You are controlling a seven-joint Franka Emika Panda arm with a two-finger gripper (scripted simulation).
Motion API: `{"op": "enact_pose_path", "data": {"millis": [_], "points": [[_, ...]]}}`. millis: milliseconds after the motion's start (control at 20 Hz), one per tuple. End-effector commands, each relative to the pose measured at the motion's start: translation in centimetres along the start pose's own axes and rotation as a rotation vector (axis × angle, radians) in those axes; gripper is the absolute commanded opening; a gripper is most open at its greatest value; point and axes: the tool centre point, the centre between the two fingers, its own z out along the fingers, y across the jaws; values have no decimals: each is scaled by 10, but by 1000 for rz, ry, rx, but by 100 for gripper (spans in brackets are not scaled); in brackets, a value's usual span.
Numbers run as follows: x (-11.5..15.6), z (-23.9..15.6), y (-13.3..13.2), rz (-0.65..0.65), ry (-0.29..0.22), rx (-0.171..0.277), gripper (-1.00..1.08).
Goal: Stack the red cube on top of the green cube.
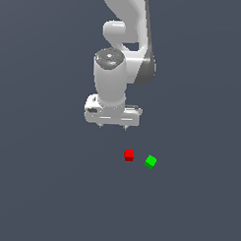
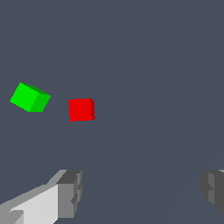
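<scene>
The pincer [image 1: 113, 127] hangs above the desk [image 1: 41, 188], spread wide and holding nothing. The red cube [image 1: 129, 155] sits at its 5 o'clock in the exterior view, the green cube [image 1: 150, 161] just beside it at 3 o'clock, apart.

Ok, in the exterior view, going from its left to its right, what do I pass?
Gripper, fingers open and above the floor → red cube → green cube. The two cubes lie apart on the floor, neither one held.
</scene>
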Motion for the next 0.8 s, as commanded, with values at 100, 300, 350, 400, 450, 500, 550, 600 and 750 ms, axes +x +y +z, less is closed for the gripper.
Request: {"op": "enact_pose_path", "data": {"millis": [100,300,350,400,450,500,550,600,750], "points": [[0,1,-1,-1,0,0,100],[4,9,-7,-5,1,0,100],[5,12,-9,-7,2,0,100],[7,16,-12,-9,2,0,100],[9,20,-15,-11,3,0,100],[11,25,-18,-14,3,0,100],[13,30,-22,-16,4,0,100],[15,36,-26,-19,5,0,100],[23,55,-39,-30,7,-1,100]]}}
